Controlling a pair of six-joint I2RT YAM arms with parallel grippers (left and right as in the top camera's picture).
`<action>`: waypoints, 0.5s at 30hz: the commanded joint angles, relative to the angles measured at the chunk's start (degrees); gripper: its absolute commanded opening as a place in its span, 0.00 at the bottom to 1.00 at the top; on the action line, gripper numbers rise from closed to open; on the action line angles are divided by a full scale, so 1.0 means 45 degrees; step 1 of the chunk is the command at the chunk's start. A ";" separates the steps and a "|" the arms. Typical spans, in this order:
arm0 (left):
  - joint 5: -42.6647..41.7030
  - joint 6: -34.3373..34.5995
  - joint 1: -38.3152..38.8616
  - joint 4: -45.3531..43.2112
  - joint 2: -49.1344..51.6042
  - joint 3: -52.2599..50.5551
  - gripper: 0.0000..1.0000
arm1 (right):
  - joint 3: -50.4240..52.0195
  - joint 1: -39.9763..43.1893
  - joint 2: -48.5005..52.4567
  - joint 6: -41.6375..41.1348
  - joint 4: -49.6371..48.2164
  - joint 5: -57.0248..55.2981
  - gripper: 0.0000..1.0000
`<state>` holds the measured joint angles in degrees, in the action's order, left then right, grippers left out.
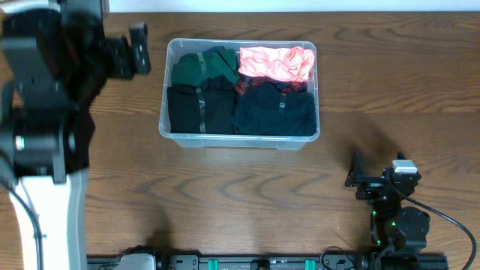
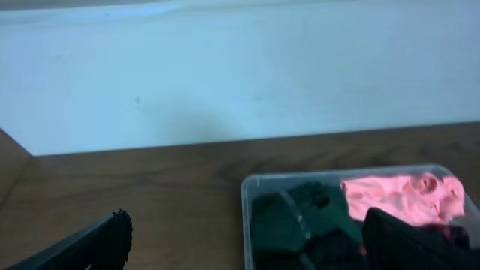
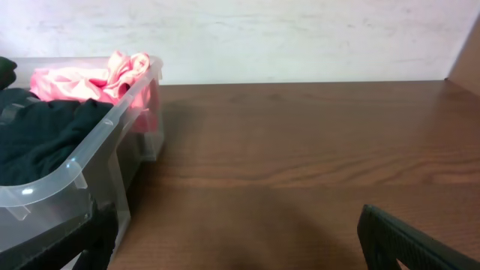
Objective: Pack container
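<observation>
Both grippers stand with jaws wide apart, holding nothing. One container (image 1: 240, 139) of clear plastic sits on the wooden table (image 1: 390, 90), filled with folded clothes in five colours: one pink piece (image 1: 276, 64) in its far right corner, dark green (image 1: 201, 66) far left, black (image 1: 196, 109) near left, navy (image 1: 274, 112) near right, red plaid in the middle. The left gripper (image 1: 144, 49) hovers high above the table, off to the bin's left, not touching it. The right gripper (image 1: 352, 171) sits toward the table's front, to the bin's right and well apart from it.

The clear rectangular container (image 1: 238, 136) sits upright on the table, filled with folded clothes.
</observation>
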<state>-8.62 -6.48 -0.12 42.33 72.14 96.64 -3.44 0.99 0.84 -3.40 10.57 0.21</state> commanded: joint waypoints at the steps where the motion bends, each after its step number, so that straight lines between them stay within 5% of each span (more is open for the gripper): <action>1: 0.0044 -0.0403 0.0058 -0.0831 -0.1394 -0.2239 0.98 | 0.0087 0.0102 -0.0102 -0.0039 -0.0024 -0.0131 0.99; 15: -0.1243 -0.0019 0.0058 -0.8354 -0.7747 -1.2726 0.98 | 0.0087 0.0097 -0.0102 -0.0039 -0.0024 -0.0131 0.99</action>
<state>-10.81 -7.29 0.05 7.70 41.56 45.74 -3.29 0.99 0.84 -3.40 10.48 0.21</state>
